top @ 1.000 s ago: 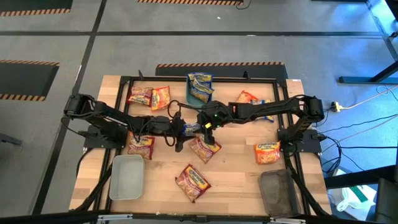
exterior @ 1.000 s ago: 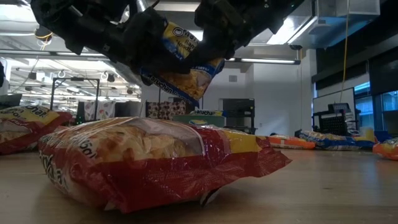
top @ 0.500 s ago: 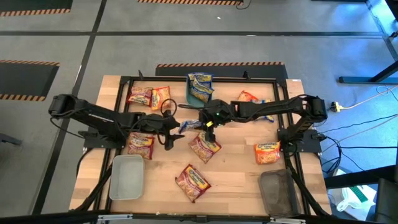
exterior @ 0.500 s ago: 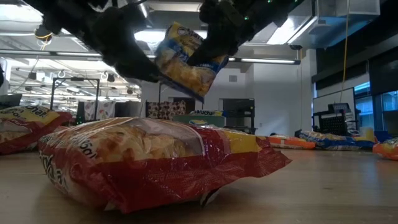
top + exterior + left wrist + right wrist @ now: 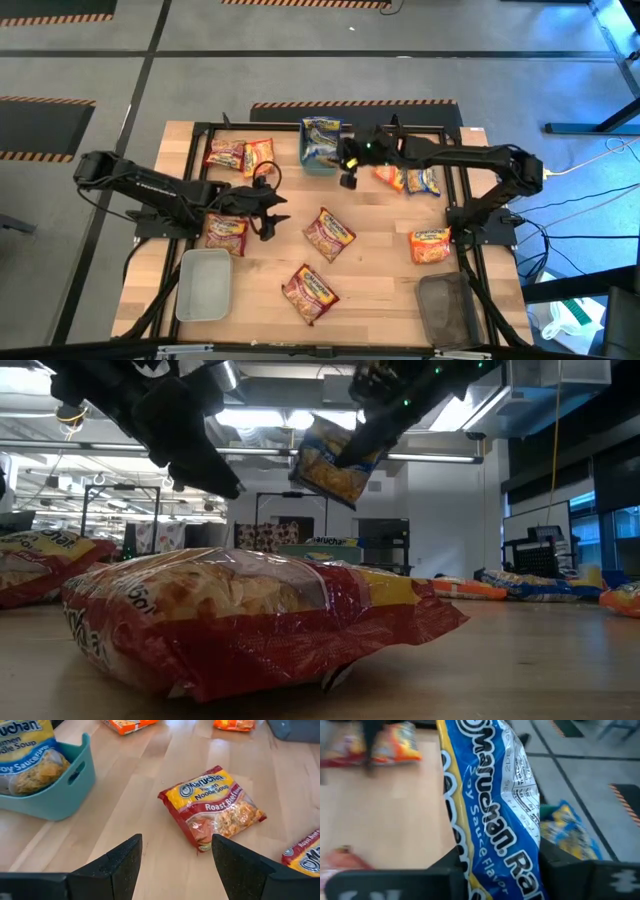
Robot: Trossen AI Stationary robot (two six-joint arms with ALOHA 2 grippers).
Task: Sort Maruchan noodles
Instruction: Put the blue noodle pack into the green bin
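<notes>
The right gripper [image 5: 349, 170] is raised above the far middle of the worktop [image 5: 380, 280], just beside the teal tray [image 5: 320, 160]. Its fingers pinch a blue-and-yellow packet [image 5: 495, 815] of Maruchan noodles, which hangs in the air; in the low view this packet [image 5: 335, 465] is tilted and well above the wood. In the right wrist view the packet fills the space between the two dark fingers [image 5: 580, 880], and one can read "Soy Sauce Flavor" on it.

The left gripper [image 5: 270, 212] is lower, over the left middle of the worktop. Its fingers [image 5: 125, 865] are spread apart and hold nothing. Ahead of them lies a red packet [image 5: 212, 807] marked "Roast Beef", flat on the wood and not touched.

The teal tray already contains a blue-and-yellow packet [image 5: 322, 135], seen also in the left wrist view [image 5: 30, 755]. The other packets are spread over the worktop: two near the far left corner [image 5: 240, 155], one just beside the left arm [image 5: 226, 232], one red in the middle [image 5: 328, 232], one red nearer the front [image 5: 309, 291], an orange and a blue one on the far right [image 5: 410, 178], and one orange near the right edge [image 5: 430, 243]. A grey tray [image 5: 204, 285] stands at the front left and a dark tray [image 5: 447, 308] at the front right.
</notes>
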